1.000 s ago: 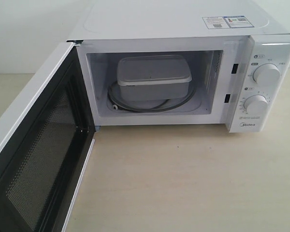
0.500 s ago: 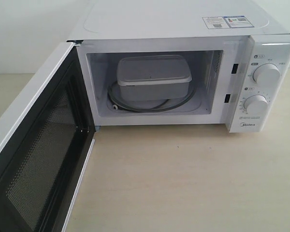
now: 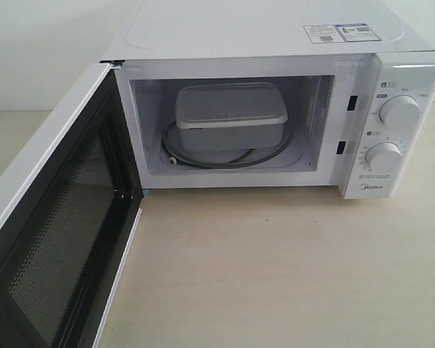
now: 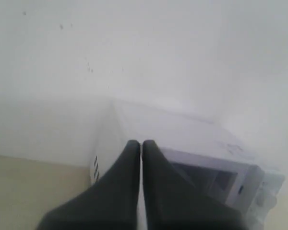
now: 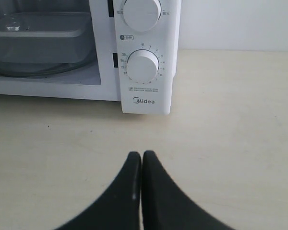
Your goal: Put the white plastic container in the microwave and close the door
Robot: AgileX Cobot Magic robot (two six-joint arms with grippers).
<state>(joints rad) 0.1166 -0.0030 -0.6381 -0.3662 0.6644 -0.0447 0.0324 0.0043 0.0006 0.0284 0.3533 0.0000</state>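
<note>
White and translucent, the white plastic container (image 3: 230, 116) sat lidded on the glass turntable (image 3: 203, 162) inside the microwave (image 3: 261, 32), so the first half of the job looked done. It lay well ahead of the right jaws, beyond the control panel and off to one side of their line, and nothing was touching it. The door (image 3: 51, 239) stood swung wide, its black mesh face turned to the open cavity; closing it appeared to be all that was left.

The right jaws were pressed together, pinching nothing, over bare bench (image 3: 275, 268) with the lower dial (image 5: 143, 67) straight ahead and well apart. The left jaws were likewise pressed tip to tip and empty, with the microwave's body beyond their tips and clear of them.

Neither arm showed in the exterior view, so how near the left jaws were to the door could not be told. That view cut off the door's lower edge, and its handle was not visible. The left wrist picture was blurred and washed out, leaving the door hard to pick out there. What the container held was hidden by its lid.
</note>
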